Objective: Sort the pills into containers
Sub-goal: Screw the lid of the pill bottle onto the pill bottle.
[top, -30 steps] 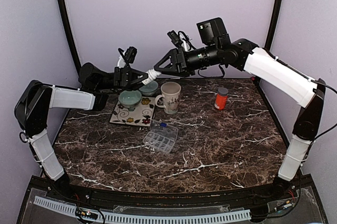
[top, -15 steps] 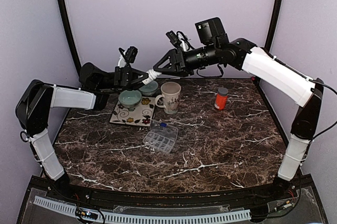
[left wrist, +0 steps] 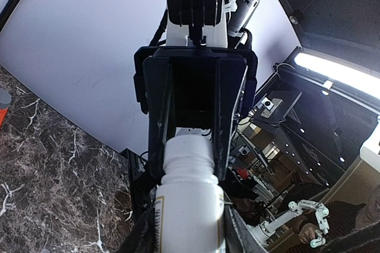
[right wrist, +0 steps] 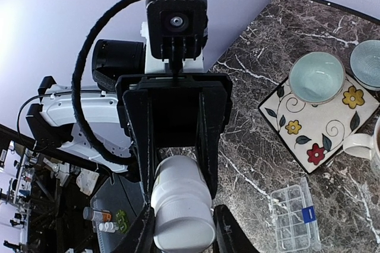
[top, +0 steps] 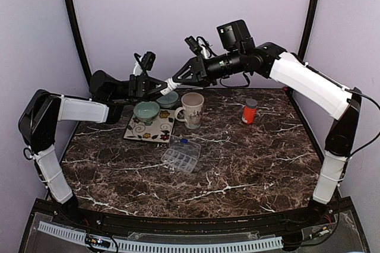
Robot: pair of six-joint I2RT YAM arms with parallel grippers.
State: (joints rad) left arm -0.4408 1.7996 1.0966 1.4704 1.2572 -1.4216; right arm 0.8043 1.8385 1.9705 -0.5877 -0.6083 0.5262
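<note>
Left claw (left wrist: 189,232) clamps the bottle (left wrist: 189,199) by its body, level in the air above the bowls (top: 146,110) at the table's back. This braces it so the right claw (right wrist: 184,232), pinched on the cap (right wrist: 183,205), can likely twist it off. Pill box (top: 181,155) lies below.

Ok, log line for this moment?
left fingers: gripping white bottle | right fingers: around its cap, grip unclear | bottle: off the table | pill organizer: on table

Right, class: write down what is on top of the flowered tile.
A pale green bowl stands on one corner of the flowered tile. The bowl looks empty; the tile's pattern beneath it is covered.
</note>
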